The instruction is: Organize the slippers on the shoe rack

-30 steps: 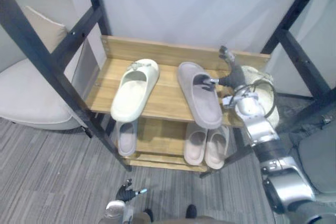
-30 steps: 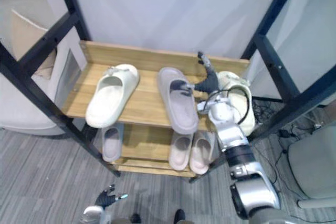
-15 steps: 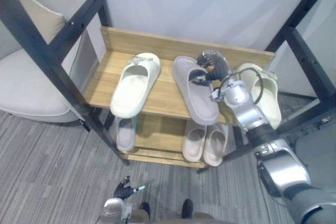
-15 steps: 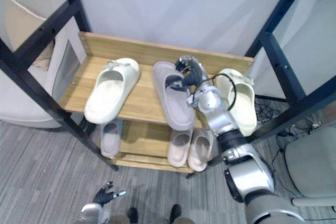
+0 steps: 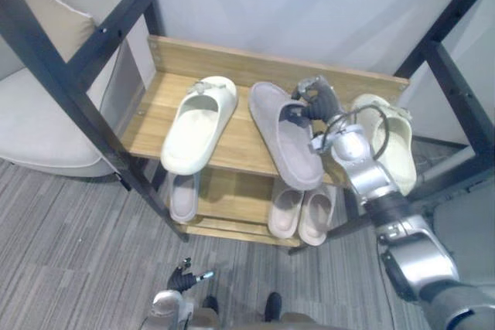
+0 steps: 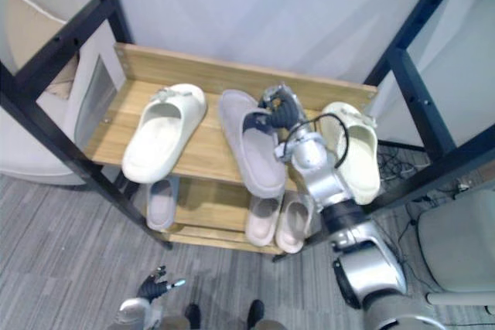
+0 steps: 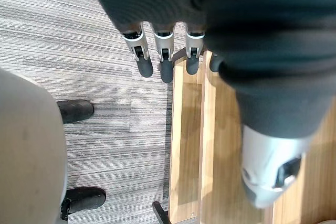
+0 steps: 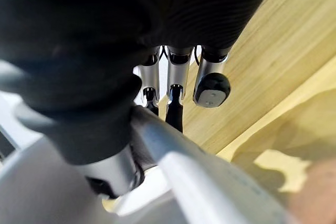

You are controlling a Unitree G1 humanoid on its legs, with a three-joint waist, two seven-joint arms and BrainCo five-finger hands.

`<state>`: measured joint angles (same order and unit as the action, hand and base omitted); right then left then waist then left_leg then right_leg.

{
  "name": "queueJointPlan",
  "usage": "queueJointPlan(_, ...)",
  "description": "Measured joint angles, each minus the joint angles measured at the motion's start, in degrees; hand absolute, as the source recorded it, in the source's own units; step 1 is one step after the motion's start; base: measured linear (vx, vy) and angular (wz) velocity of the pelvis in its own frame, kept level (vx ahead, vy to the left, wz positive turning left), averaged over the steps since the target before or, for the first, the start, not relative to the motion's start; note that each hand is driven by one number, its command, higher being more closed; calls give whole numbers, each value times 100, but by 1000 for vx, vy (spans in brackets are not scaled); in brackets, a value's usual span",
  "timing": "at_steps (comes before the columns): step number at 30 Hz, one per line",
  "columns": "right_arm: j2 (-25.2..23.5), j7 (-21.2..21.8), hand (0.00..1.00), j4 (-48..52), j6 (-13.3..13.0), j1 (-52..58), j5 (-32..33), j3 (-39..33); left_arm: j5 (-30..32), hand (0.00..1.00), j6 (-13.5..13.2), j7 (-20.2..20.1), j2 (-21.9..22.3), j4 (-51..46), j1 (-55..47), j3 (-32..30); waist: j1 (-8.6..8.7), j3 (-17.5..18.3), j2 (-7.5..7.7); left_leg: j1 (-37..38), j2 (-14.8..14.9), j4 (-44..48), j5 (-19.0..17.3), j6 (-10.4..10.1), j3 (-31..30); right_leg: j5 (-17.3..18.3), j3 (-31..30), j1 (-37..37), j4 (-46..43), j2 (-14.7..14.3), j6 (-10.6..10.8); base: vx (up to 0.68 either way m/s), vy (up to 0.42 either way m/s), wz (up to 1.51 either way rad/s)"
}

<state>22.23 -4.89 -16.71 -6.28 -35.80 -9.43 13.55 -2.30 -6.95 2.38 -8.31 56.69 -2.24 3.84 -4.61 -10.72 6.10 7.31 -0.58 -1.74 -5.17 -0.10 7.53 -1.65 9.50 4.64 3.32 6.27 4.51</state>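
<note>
shoe rack [image 5: 241, 134]: honey-toned wood planks, black metal frame
left slipper [image 5: 197, 125]: cream
middle slipper [image 5: 285, 146]: dusty taupe
right slipper [image 5: 396, 158]: cream
lower-shelf pair [image 5: 286, 210]: pale pinkish beige
floor [image 5: 77, 256]: grey carpet, fine stripes
wall [image 5: 294, 5]: white

Slippers: 6 in all.

Top shelf [image 5: 236, 144], 3 slippers:
- 1 left cream slipper [image 5: 198, 124]
- 1 mauve slipper [image 5: 283, 135] in the middle
- 1 right cream slipper [image 5: 387, 144] at the right end

Lower shelf [image 5: 232, 208], 3 slippers:
- 1 grey slipper [image 5: 183, 197] at the left
- 2 pale ones side by side at the right: the left beige slipper [image 5: 285, 210] and the right beige slipper [image 5: 315, 214]

By colour: 2 cream, 1 mauve, 1 grey, 2 beige.

Shoe rack [image 5: 232, 59]: 1, wooden, with 3 shelves in sight.

Robot hands: 2, the right hand [image 5: 315, 100] and the left hand [image 7: 164, 51].

Far left: 1 white armchair [image 5: 39, 129] with 1 cushion [image 5: 58, 21].
</note>
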Motion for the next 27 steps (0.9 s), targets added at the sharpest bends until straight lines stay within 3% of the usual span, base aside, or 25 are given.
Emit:
queueJointPlan(6,20,190,100,1451,-101,1066,344,-6,2,0,1,-8,-6,22,-36,-21,135,8,-7,66,-10,31,-8,-4,14,0,-26,61,-6,17,2,-39,-17,-2)
queueJointPlan(15,-142,283,100,3162,-689,2027,1228,-593,9,0,-3,-29,47,236,-52,-62,318,159,-116,92,-17,198,-48,11,69,2,-62,86,-115,54,5,-54,-14,-3)
queueJointPlan(18,-285,523,100,3466,-811,2441,1707,-590,54,0,-6,-32,86,258,-89,-60,335,302,-177,102,-23,215,-48,12,67,1,-60,101,-124,65,5,-58,-7,1)
queueJointPlan(22,-297,951,100,3628,-867,2855,2125,-101,63,0,-13,-38,124,386,-122,-48,432,427,-266,175,-21,208,-47,11,71,2,-60,138,-126,68,7,-56,-6,-1)
queueJointPlan(27,-170,1277,100,3602,-860,3228,2188,541,74,0,-31,-41,123,487,-95,70,433,463,-321,178,-21,237,-43,7,40,-4,-38,185,-97,64,15,-20,-5,3)
